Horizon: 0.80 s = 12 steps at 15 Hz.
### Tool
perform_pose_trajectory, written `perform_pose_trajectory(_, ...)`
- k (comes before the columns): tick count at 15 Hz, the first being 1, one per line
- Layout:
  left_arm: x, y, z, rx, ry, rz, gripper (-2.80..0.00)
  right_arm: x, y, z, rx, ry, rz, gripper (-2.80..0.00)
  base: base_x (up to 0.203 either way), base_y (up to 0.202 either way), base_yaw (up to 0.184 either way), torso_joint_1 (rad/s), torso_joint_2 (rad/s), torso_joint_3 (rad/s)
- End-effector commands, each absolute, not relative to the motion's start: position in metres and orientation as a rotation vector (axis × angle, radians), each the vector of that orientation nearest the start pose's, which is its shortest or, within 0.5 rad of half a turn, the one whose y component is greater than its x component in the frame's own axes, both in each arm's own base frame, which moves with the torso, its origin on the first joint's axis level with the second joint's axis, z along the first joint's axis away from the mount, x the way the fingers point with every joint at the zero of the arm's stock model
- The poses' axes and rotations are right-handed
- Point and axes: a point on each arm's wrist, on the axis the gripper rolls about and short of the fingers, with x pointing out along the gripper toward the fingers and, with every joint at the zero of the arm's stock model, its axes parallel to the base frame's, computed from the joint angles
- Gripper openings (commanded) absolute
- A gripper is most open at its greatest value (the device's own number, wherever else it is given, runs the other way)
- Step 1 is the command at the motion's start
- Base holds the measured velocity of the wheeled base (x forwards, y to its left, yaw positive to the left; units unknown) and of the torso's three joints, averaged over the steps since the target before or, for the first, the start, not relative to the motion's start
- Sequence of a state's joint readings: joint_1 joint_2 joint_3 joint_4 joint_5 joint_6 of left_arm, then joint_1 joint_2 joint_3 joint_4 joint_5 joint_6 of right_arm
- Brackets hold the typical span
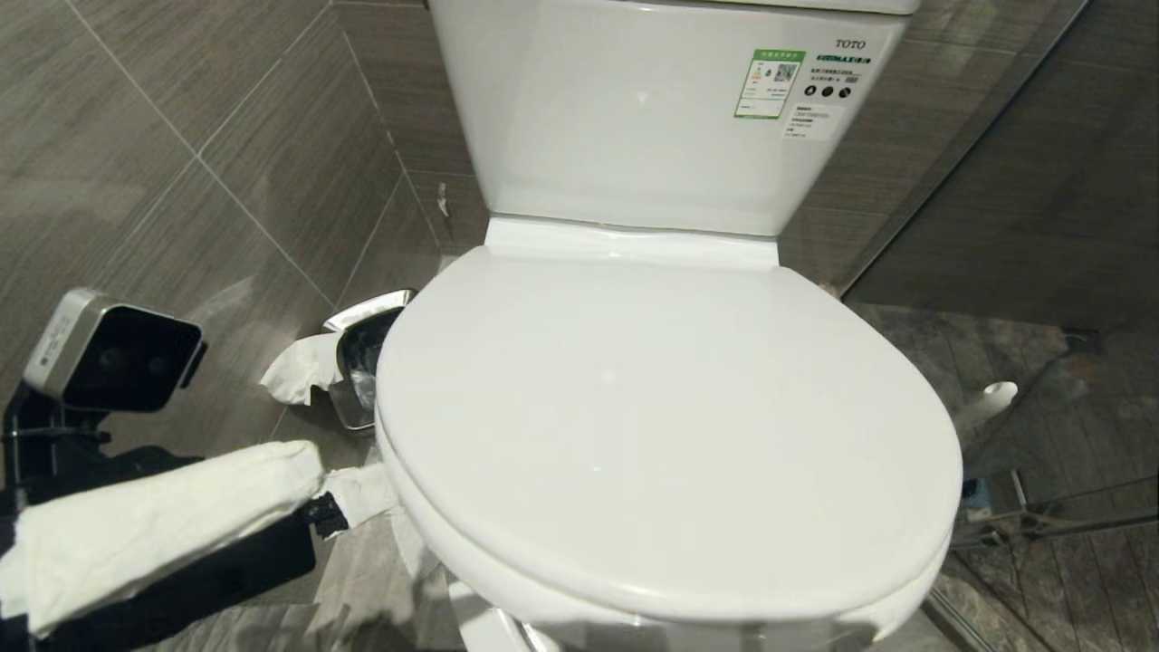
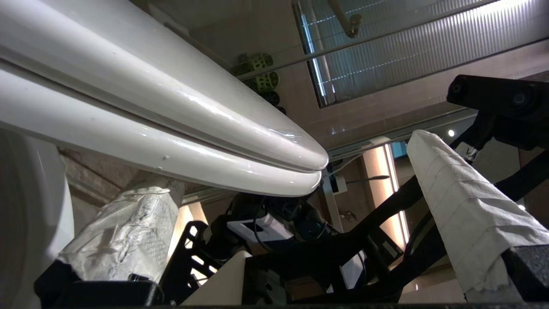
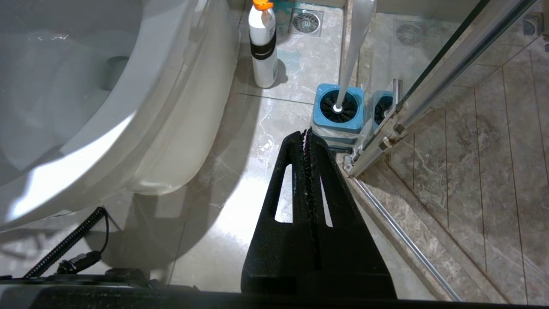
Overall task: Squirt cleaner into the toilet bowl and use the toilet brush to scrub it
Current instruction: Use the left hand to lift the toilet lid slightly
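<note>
A: Left claw, paper-wrapped fingers spread wide, empty, at the toilet's left flank with one finger under the lip of the partly raised lid and seat.
B: Lid handling?
A: Glossy, stiff, hinged at the back; likely slick, so lift from under the front or side edge. The toilet bowl is partly uncovered beneath it.
B: Further right?
A: Cleaner bottle stands on the floor by the toilet's base. Toilet brush upright in its blue holder; light, rigid handle, take it high. Right claw hangs pressed shut, holding nothing.
B: Surroundings?
A: Polished stone floor, glass partition tight beside the holder; steel bin far left.
</note>
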State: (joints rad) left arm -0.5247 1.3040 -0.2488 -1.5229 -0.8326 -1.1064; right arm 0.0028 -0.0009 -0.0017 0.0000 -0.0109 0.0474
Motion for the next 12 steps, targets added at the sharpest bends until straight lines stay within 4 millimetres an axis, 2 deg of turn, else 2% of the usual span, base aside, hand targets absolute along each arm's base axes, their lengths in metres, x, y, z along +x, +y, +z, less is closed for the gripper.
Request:
perform_pose_trajectory(1, 0.131, -0.095, 0.224, -0.827, 0.258, -1.462, 0.00, -0.023, 0.000, 0.076, 0.048, -0.002, -0.008, -2.80, 0.000, 0.000, 0.000, 0.000, 0.00, 0.000)
perform_pose_trajectory(12, 0.144, -0.103, 0.253, -0.805, 0.180, -1.497, 0.00, -0.023, 0.000, 0.076, 0.048, -0.002, -0.008, -2.80, 0.000, 0.000, 0.000, 0.000, 0.00, 0.000)
